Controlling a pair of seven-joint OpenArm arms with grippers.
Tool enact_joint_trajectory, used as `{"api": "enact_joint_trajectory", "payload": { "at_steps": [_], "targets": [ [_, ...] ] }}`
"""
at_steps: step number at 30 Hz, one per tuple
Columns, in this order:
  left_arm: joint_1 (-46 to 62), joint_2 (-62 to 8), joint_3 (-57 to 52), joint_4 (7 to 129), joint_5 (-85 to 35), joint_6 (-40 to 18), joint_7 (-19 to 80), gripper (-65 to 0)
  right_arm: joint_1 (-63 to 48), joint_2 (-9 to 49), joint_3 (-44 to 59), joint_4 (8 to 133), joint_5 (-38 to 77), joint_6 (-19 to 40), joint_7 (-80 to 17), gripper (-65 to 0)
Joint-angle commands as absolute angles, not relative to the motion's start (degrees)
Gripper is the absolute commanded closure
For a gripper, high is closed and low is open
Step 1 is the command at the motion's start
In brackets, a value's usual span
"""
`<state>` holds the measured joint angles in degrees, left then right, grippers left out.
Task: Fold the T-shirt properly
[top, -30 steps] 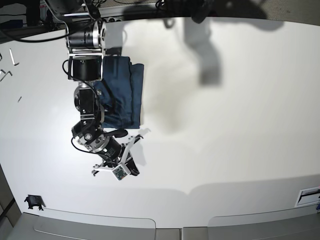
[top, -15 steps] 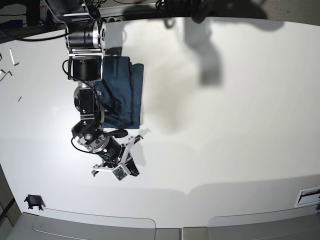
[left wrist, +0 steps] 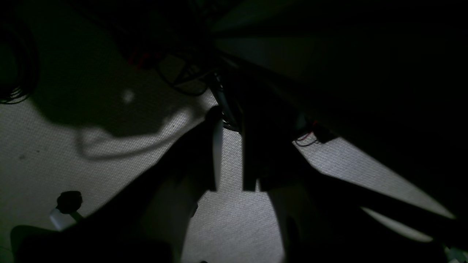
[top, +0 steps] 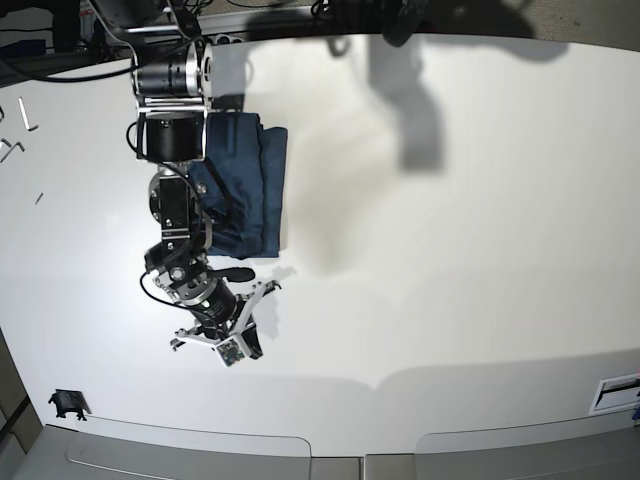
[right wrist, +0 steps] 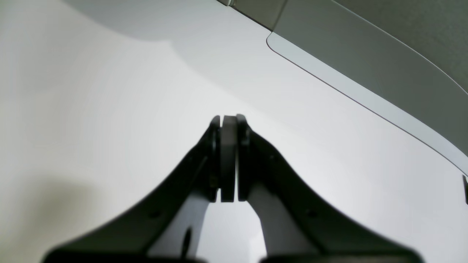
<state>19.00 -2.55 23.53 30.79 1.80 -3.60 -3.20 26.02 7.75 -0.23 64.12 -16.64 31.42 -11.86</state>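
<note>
The T-shirt lies folded into a narrow dark navy rectangle at the back left of the white table, partly hidden under my right arm. My right gripper hovers just in front of the shirt's near edge, apart from it. In the right wrist view the right gripper is shut, pads together, with nothing in it and only bare table below; the shirt does not show there. My left gripper is off the table in a dark view over grey carpet, its fingers a little apart and empty.
Small metal tools lie at the table's far left edge. A black clip sits at the front left corner. A white label is at the front right. The table's front edge runs close ahead of the right gripper.
My right gripper has moved a little left and toward the front edge, away from the shirt. The shirt has not moved.
</note>
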Motion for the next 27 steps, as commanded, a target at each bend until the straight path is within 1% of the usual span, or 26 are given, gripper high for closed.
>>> {"api": "enact_joint_trajectory", "payload": {
  "at_steps": [1, 7, 9, 13, 16, 27],
  "targets": [
    [19.35, -2.09, 23.66, 31.09, 1.93, -4.21, -4.34, -8.1, 28.08, 8.08, -0.05, 65.17, -15.84, 29.8, -10.55, 0.0],
    [19.35, -2.09, 23.66, 31.09, 1.93, -4.21, -4.34, -8.1, 28.08, 8.08, -0.05, 65.17, -15.84, 24.95, -11.03, 0.0],
    [19.35, -2.09, 23.66, 31.09, 1.93, -4.21, -4.34, -8.1, 28.08, 8.08, -0.05, 65.17, -15.73, 24.71, -10.92, 0.0],
    [19.35, -2.09, 23.66, 31.09, 1.93, -4.21, -4.34, -8.1, 28.08, 8.08, -0.05, 65.17, -10.22, 24.75, -10.61, 0.0],
    [19.35, -2.09, 23.66, 31.09, 1.93, -4.21, -4.34, -8.1, 28.1, 8.08, -0.05, 65.17, -9.93, 24.8, -9.67, 0.0],
    [19.35, -2.09, 23.66, 31.09, 1.93, -4.21, -4.34, -8.1, 28.1, 8.1, -0.05, 65.17, -19.46, 24.77, -7.68, 0.0]
  ]
}}
